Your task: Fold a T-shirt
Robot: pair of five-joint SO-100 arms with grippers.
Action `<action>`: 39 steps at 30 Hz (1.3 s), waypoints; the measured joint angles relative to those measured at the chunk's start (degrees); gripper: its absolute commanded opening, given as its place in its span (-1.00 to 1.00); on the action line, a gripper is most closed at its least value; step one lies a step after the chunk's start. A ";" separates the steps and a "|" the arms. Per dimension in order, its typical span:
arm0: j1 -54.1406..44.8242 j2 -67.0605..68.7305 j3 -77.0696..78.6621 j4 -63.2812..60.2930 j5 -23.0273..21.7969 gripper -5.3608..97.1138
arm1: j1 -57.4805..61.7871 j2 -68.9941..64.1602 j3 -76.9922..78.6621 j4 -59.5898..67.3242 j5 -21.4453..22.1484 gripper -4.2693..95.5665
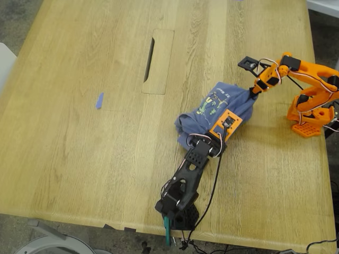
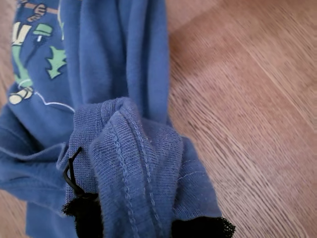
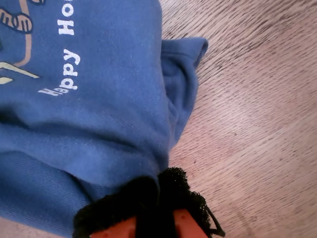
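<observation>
Currently, reading the exterior view from its left, the small blue scrap (image 1: pixel 99 100) is lying alone, well apart from everything; past the desk (image 1: pixel 79 159) slot (image 1: pixel 150 59), the shirt (image 1: pixel 217 111) is sitting bunched toward that view's right, between the two arms.

My first pincer (image 1: pixel 221 138), on the black arm, is pinching a ribbed, stitched hem at the shirt's near edge. My second pincer (image 1: pixel 253 91), on the orange arm, is pressing together on cloth at the far right edge.

Judging by the bunching, the step in hand is spreading the shirt flat. Doing it well likely means both arms lifting slightly and drawing apart evenly, keeping the cloth taut without tugging it free.

The first wrist view is showing the hem (image 2: pixel 133 168) doubled over the pincer, which the exterior view cannot resolve. The second wrist view is showing the lettering (image 3: pixel 62 59) and a loose sleeve (image 3: pixel 181 74) beside the grip
</observation>
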 measured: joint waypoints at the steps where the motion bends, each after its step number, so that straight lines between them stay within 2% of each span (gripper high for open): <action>1: 0.53 0.62 1.14 -0.26 -0.18 -0.90 | -0.35 0.62 1.05 -0.44 -0.26 -0.91; 24: 1.93 5.36 24.43 -18.02 -0.35 -0.90 | -4.04 10.81 26.10 -16.17 -1.49 -0.91; 39: 2.64 15.03 33.49 -21.71 -1.49 -0.90 | -4.83 17.93 33.57 -15.21 -2.02 -0.91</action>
